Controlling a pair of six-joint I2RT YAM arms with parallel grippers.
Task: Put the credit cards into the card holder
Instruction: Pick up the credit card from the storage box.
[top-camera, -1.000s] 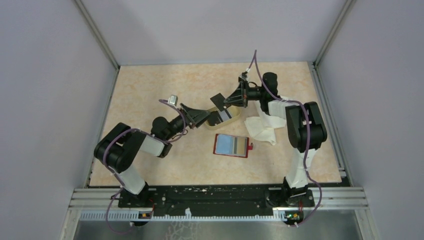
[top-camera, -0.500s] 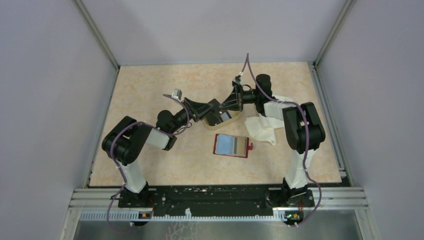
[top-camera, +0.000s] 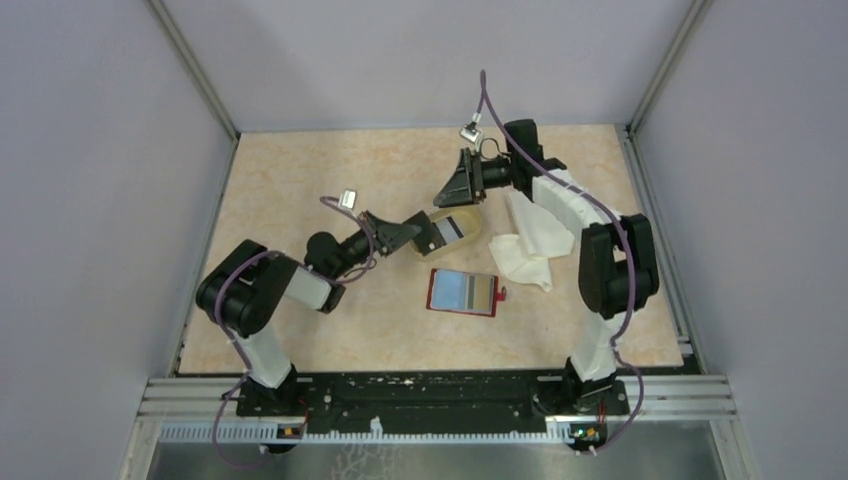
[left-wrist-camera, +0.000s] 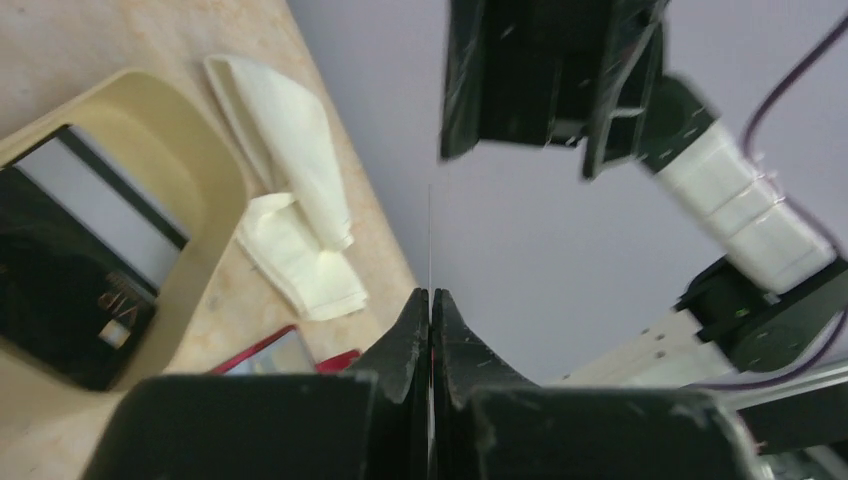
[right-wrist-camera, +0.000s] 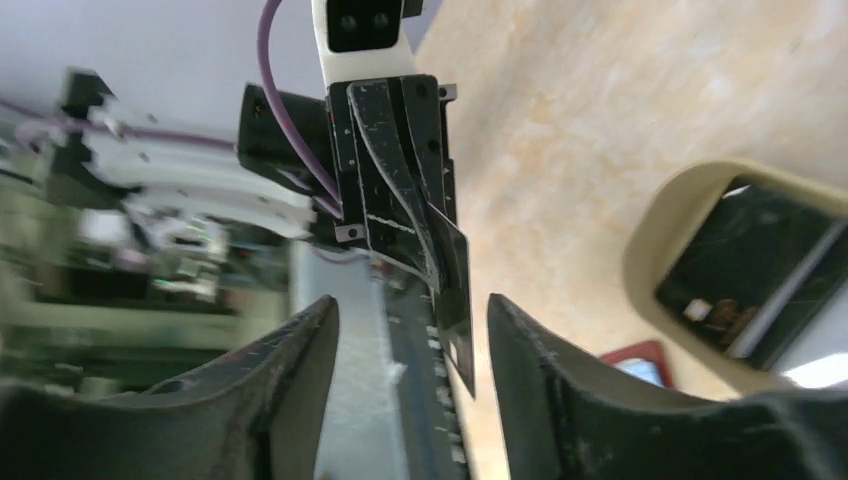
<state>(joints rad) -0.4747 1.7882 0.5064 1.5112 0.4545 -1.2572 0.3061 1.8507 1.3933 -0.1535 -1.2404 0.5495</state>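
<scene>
I see my left gripper (left-wrist-camera: 430, 298) clamped on 1 thin black plastic card (right-wrist-camera: 455, 300); right gripper (top-camera: 452, 192) stands parted, empty.

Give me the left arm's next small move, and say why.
Probably carry the left gripper over to the open card holder and tip the black card toward a slot. The jaws are shut on the card's edge, the right gripper stands open and clear of it, and the holder lies flat close by.
</scene>
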